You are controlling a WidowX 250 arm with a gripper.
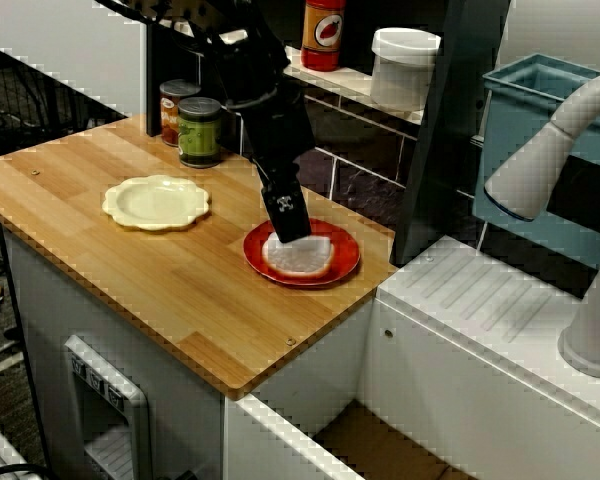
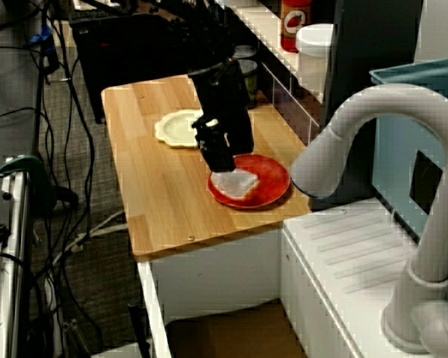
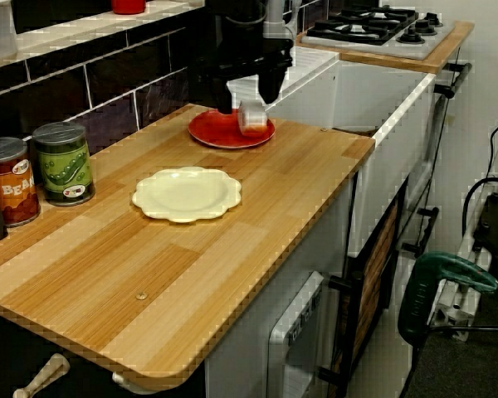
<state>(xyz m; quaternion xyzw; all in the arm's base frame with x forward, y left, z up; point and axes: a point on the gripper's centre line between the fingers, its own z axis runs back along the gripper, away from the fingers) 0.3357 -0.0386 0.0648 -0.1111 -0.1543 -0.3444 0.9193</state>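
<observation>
A red plate [image 1: 346, 250] [image 2: 275, 182] [image 3: 209, 133] sits at the counter's corner beside the sink. On it lies a pale whitish piece [image 1: 306, 258] [image 2: 238, 184] [image 3: 251, 121]. My black gripper [image 1: 288, 228] [image 2: 220, 160] [image 3: 247, 104] is down on that piece at the edge farthest from the sink. In the view from the counter's end the fingers stand wide apart with the piece between them. Whether they press on it does not show. A scalloped cream plate [image 1: 156, 201] [image 2: 178, 127] [image 3: 187, 194] lies bare further along the wooden counter [image 1: 130, 270].
A green-labelled can [image 1: 199, 131] [image 3: 64, 163] and a red bean can [image 1: 172, 105] [image 3: 7, 182] stand by the tiled wall. The shelf above holds a red bottle [image 1: 323, 35] and a white tub [image 1: 404, 68]. A grey faucet [image 1: 540, 160] [image 2: 358, 127] arches over the white sink beside the red plate.
</observation>
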